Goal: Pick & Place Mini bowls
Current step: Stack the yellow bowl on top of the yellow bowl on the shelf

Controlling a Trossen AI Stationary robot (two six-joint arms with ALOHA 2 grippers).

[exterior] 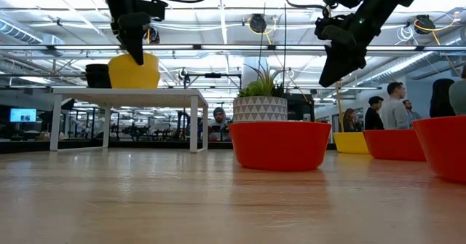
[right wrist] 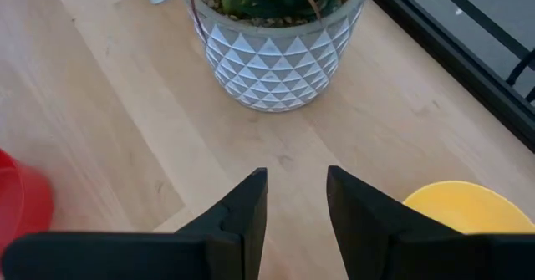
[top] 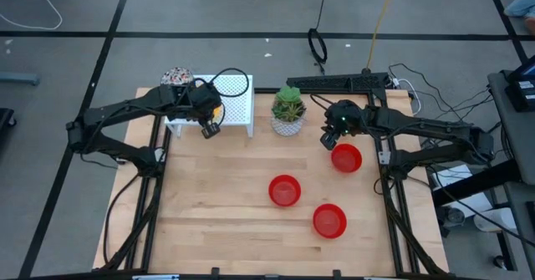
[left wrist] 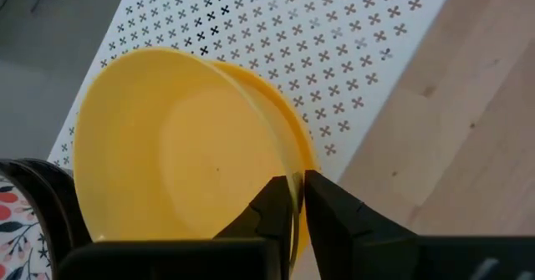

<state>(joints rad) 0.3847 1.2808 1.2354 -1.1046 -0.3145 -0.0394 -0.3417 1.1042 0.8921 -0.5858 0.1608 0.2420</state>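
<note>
Bowls of this kind look like thin, light, rigid plastic with a smooth glossy skin, so you should expect them to slip if pinched on the wall and to nest tightly; the rim is the place to take hold. Your left gripper (left wrist: pixel 297 198) is already there, its fingers drawn nearly together over the rim of the top yellow mini bowl (left wrist: pixel 180 159), which sits nested in a second yellow one on the white perforated shelf (top: pixel 238 96). Whether the pinch is firm enough to lift one bowl free of the other, you cannot tell from here, and the lower bowl may well come up with it. A patterned bowl (top: pixel 176 77) stands on the same shelf just beyond the yellow stack. Your right gripper (right wrist: pixel 297 198) hangs above the table with fingers apart and empty, between the potted plant (top: pixel 288 109) and a red mini bowl (top: pixel 346 158); another yellow bowl (right wrist: pixel 464 206) lies just beside it in the right wrist view. Two more red bowls (top: pixel 284 190) and (top: pixel 329 221) rest well apart in the middle of the wooden table (top: pixel 209 221), whose planks look smooth and level, so a bowl set down may slide. Behind the table is an open workshop hall where several people stand (exterior: pixel 393 105).
</note>
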